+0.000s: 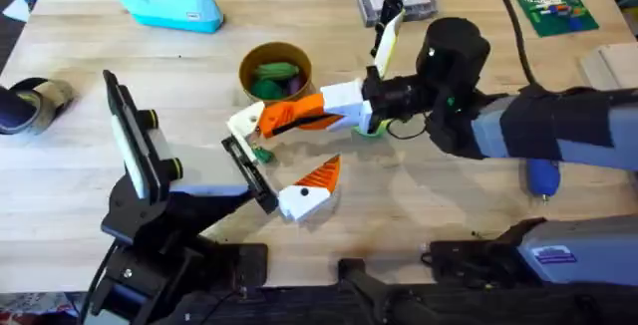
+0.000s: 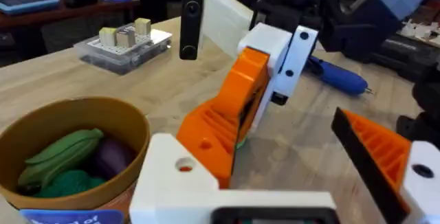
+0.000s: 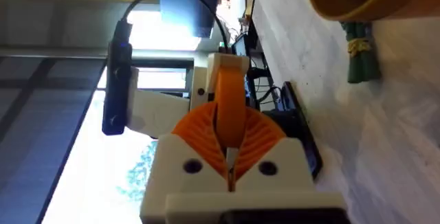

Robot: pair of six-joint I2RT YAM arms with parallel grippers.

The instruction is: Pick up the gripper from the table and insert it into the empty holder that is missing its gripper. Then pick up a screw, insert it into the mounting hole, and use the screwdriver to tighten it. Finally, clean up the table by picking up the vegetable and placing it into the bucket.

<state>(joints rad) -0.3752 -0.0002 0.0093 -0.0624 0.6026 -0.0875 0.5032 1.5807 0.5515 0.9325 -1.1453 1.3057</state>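
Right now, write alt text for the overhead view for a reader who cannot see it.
The right gripper is shut and empty over the black rail's far end, beside the bucket holding green vegetables. A ribbed orange finger sits at the rail's near end above the table; the blue screwdriver lies to the right.

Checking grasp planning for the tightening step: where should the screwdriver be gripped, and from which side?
Grip the screwdriver around the middle of its blue barrel, coming straight down from above with the fingers across its length. It lies flat on the table, so its rounded sides are free, while the thin metal tip offers little hold.
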